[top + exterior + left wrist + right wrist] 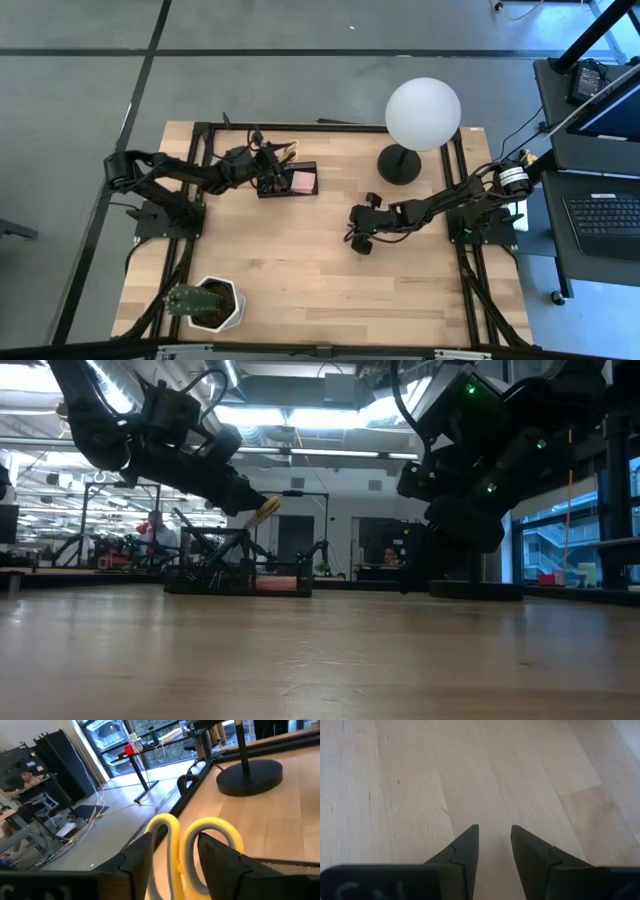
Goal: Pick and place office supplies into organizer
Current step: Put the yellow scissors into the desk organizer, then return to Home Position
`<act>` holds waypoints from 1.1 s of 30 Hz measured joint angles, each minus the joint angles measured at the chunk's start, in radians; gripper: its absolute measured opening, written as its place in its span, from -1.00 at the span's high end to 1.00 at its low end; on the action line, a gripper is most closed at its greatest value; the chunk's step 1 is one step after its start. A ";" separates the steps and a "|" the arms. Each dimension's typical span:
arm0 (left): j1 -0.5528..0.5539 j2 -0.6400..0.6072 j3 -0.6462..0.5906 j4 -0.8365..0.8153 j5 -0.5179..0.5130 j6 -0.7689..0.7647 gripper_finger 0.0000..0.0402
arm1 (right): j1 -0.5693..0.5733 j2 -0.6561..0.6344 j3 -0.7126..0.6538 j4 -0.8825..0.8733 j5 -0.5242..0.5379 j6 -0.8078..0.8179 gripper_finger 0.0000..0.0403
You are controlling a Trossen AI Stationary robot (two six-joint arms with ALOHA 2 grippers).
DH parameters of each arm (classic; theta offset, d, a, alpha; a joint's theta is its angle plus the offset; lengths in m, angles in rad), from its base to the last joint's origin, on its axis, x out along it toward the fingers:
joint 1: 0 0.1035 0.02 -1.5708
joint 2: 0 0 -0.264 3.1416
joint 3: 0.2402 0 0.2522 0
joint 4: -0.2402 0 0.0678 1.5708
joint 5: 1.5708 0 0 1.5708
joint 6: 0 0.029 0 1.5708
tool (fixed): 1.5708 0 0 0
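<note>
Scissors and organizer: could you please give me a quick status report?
Left gripper over organizer, fingers straddling yellow scissors handles. Right gripper open, empty, above bare table. Nothing in the way.

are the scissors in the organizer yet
In. The yellow scissors stand handles up from the organizer, between the left pincer fingers, which look parted around one handle loop.

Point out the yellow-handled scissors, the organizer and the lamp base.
yellow-handled scissors (210,832): left wrist view, on the larger yellow handle loop.
organizer (275,190): high view, on its black near wall.
lamp base (399,164): high view, on the round black foot below the white globe.
</note>
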 joint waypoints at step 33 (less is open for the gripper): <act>-0.311 -0.781 0.003 -0.587 0.164 -0.262 0.30 | 0.037 -0.331 0.016 0.028 -0.009 -0.346 0.41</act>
